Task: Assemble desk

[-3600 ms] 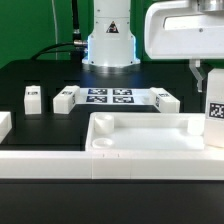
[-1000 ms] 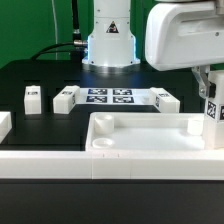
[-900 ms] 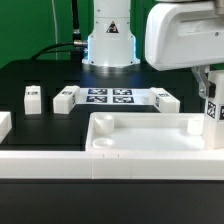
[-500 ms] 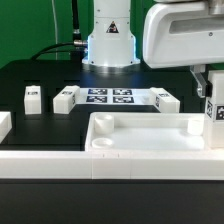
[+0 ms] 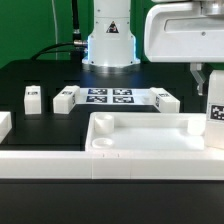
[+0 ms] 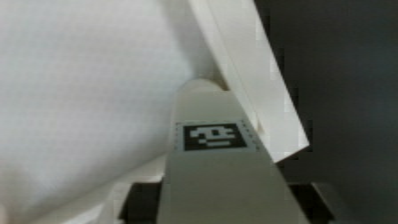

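Observation:
The white desk tabletop [image 5: 140, 152] lies tray-side up at the front of the table. My gripper [image 5: 208, 88] hangs over its corner at the exterior view's right, shut on a white tagged leg [image 5: 215, 115] that stands upright at that corner. In the wrist view the leg [image 6: 222, 165] runs out from between my dark fingers [image 6: 146, 205] toward the tabletop's rim [image 6: 240, 50]; its far end meets the corner, and the socket itself is hidden. Three loose legs [image 5: 32, 97] [image 5: 65, 98] [image 5: 166, 100] lie on the black table behind.
The marker board [image 5: 108, 97] lies flat in the middle at the back, in front of the arm's base [image 5: 108, 45]. A long white rail [image 5: 40, 162] runs along the front. Another white piece [image 5: 4, 125] shows at the left edge.
The hand has turned: the leg's tag, skewed a second ago, faces the exterior camera squarely again. The leg stays at the same tabletop corner, and the grip is unchanged.

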### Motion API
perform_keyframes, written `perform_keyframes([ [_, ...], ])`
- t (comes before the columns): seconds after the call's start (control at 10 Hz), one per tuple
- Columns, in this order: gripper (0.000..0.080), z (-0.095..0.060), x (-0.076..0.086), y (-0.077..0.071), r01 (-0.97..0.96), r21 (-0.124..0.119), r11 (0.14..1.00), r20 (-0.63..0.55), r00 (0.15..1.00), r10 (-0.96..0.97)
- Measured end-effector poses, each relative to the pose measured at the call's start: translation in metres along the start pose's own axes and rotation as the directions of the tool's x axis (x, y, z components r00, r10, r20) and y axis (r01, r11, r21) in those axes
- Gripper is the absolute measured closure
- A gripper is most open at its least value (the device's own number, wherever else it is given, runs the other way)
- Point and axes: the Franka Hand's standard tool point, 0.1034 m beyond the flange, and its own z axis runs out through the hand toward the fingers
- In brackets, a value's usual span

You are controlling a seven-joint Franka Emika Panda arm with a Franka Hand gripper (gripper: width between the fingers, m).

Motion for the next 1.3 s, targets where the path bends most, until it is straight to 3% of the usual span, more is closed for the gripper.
perform_keyframes([
  [0.3,0.0509,0.0,-0.0013,-0.0003,-0.301,0.009,0.954,0.011,0.954,0.301],
  [0.5,0.0509,0.0006,-0.0034,-0.0014,-0.494,0.012,0.869,0.021,0.869,0.494],
  [0.8,0.0509,0.0023,-0.005,-0.003,-0.572,0.014,0.82,0.033,0.82,0.571],
  [0.9,0.0329,0.0024,-0.0054,-0.0034,-0.556,0.014,0.831,0.034,0.831,0.556],
  [1.0,0.0213,0.0024,-0.0054,-0.0034,-0.52,0.016,0.854,0.033,0.854,0.52],
  [1.1,0.0213,0.0028,-0.0065,-0.0029,-0.479,0.011,0.878,0.036,0.877,0.478],
  [1.2,0.0162,0.003,-0.0078,-0.0021,-0.414,0.002,0.91,0.039,0.91,0.414],
  [1.3,0.0154,0.0013,-0.0084,-0.0024,-0.272,-0.014,0.962,0.043,0.961,0.272],
])
